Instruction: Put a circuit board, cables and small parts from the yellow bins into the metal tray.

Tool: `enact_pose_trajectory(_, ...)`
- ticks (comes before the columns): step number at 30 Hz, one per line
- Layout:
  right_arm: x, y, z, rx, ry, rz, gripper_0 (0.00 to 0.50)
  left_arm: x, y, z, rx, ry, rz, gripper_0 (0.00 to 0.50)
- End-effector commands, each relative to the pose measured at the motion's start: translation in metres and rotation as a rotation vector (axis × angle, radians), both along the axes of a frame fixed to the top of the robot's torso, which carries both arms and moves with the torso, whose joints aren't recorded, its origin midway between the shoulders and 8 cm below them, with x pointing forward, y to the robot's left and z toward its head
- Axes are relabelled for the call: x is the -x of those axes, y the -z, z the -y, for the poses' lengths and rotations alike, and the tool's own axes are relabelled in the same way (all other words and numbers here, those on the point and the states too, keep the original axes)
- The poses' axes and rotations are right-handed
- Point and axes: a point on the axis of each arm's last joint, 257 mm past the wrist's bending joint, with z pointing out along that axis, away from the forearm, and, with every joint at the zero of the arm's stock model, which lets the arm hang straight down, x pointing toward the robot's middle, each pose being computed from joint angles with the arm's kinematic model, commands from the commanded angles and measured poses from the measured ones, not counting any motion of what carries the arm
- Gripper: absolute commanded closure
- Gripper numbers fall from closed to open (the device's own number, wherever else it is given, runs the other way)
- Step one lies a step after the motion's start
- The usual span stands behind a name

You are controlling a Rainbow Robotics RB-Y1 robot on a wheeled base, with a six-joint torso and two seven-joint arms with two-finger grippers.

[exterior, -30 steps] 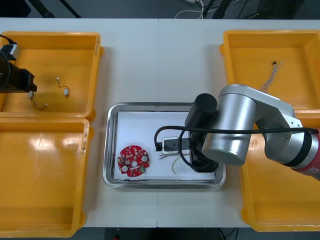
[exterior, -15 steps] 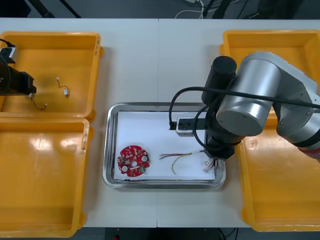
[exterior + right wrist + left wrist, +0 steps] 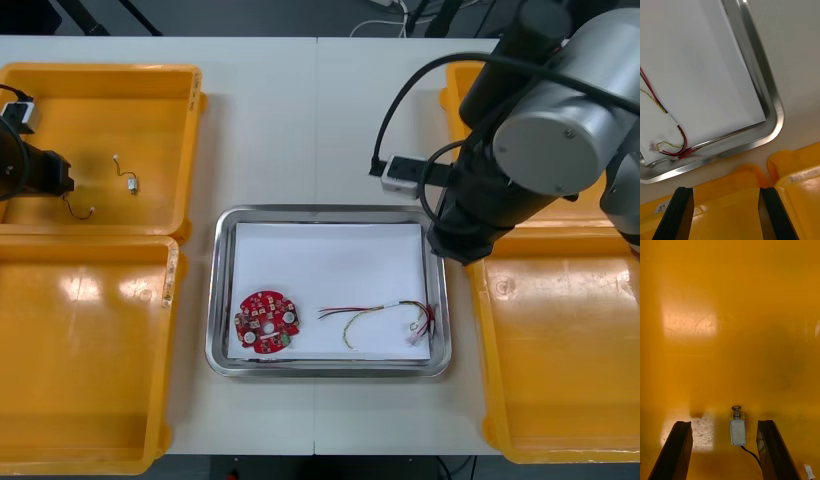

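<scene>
The metal tray [image 3: 222,290] holds a round red circuit board [image 3: 266,322] and a red and yellow cable [image 3: 385,313]. My right arm [image 3: 540,130] hangs above the tray's right rim and the right bins. Its gripper [image 3: 725,215] is open, nothing between the fingers, near the tray's far right corner [image 3: 771,123]. My left gripper [image 3: 724,450] is open inside the far left yellow bin [image 3: 100,75], with a small metal part [image 3: 737,427] with a black lead lying between its fingers, untouched.
One more small metal part [image 3: 130,182] with a lead lies in the far left bin. The near left bin [image 3: 90,250] and near right bin [image 3: 560,400] look bare inside. The right arm covers much of the far right bin [image 3: 460,75].
My right arm has risen out of the tray and swung back toward the right bins, leaving the red and yellow cable lying in the tray. The left arm has stayed put.
</scene>
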Motion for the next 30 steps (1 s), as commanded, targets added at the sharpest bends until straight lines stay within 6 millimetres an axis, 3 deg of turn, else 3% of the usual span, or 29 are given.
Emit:
enact_pose_trajectory(1,-0.028,-0.058,0.014,-0.099,0.096,0.102,0.0,-0.003,-0.001,0.001,-0.083,0.1,0.01,0.0)
enact_pose_trajectory(17,-0.095,-0.115,0.134,-0.234,0.535,0.137,0.0,-0.003,0.011,0.004,-0.095,0.109,0.012,0.0)
enact_pose_trajectory(20,-0.102,-0.117,0.153,-0.23,0.607,0.138,0.0,-0.002,0.012,0.002,-0.097,0.108,0.008,0.053)
enact_pose_trajectory(23,-0.106,-0.116,0.171,-0.221,0.673,0.137,0.0,-0.002,0.012,0.002,-0.098,0.108,0.01,0.199)
enact_pose_trajectory(24,-0.107,-0.114,0.178,-0.223,0.7,0.132,0.0,-0.001,0.014,0.002,-0.094,0.106,0.006,0.387)
enact_pose_trajectory(25,-0.108,-0.112,0.184,-0.225,0.727,0.121,0.0,-0.001,0.013,0.002,-0.096,0.105,0.007,0.497)
enact_pose_trajectory(30,-0.112,-0.109,0.2,-0.247,0.8,0.076,0.0,-0.001,0.015,0.004,-0.099,0.109,0.003,0.5)
